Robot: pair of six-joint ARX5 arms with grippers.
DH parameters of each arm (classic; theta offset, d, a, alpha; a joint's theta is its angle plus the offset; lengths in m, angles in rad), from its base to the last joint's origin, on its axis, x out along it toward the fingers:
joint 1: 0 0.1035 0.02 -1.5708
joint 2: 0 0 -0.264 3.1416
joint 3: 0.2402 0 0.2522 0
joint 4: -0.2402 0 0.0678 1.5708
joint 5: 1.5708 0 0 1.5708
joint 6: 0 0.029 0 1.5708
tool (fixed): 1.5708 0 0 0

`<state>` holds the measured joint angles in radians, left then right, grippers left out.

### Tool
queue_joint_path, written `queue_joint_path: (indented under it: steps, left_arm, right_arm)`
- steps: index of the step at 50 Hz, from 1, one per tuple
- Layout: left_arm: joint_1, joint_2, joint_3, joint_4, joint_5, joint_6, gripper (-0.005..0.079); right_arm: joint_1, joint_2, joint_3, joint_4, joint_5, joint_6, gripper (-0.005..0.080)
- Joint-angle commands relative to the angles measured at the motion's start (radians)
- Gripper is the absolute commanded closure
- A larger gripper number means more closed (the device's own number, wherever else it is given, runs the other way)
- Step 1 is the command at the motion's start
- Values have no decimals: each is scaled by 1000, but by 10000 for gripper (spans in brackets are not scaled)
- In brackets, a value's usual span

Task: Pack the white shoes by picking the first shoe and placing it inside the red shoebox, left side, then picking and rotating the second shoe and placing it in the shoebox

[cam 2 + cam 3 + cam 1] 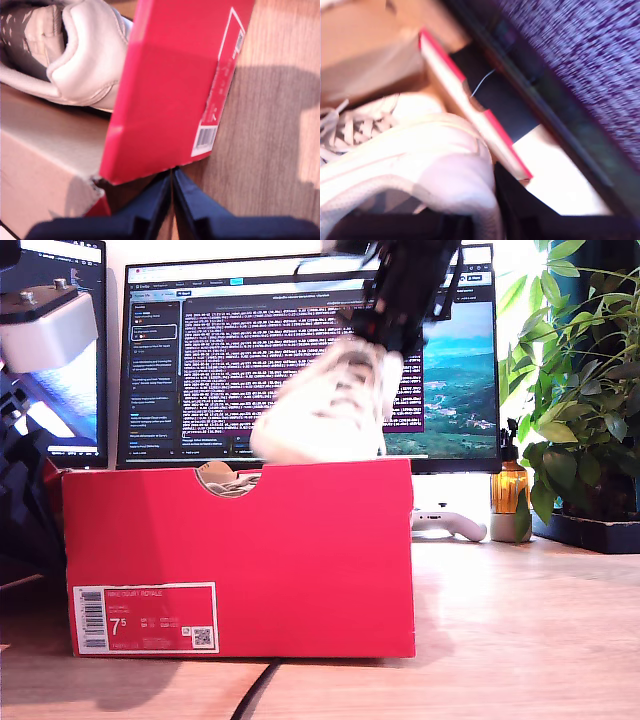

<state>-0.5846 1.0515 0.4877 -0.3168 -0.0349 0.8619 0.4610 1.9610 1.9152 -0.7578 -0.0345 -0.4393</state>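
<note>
Red shoebox [240, 560]: stands on the wooden bench [520, 620], open at the top, barcode label [145, 617] reading "7.5" on the wall facing the exterior view, half-round notch in that wall's top edge.
Shoe in box [75, 55]: white sneaker lying inside the shoebox, heel against the red wall in the first wrist view; a bit of it shows through the notch in the exterior view.
Shoe in air [325, 405]: white sneaker held above the box's open top, tilted, blurred, toe toward the exterior view's left.
Second end effector [395, 325]: clamped on the raised sneaker at its heel end, hanging over the box toward the exterior view's right.
First end effector [172, 200]: dark fingers pressed together, nothing between them, just outside the shoebox's corner over bare bench.
Behind the box: monitor [300, 350] with lines of text, amber bottle [510, 485], potted plant [580, 390] at the exterior view's right.
</note>
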Motion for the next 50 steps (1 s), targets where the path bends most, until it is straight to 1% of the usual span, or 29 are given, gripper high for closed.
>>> queue_joint_path:
  steps: [1,12,36,50]
  left_arm:
    - [0,3,3,3,4,-9,761]
    - [0,3,3,3,4,-9,761]
    - [0,3,3,3,5,-9,761]
    - [0,3,3,3,5,-9,761]
  right_arm:
    - [10,-10,18,18,-6,11,763]
    - [10,42,17,-1,16,-8,763]
    - [13,138,17,-14,21,-14,763]
    - [18,190,17,-42,46,-19,763]
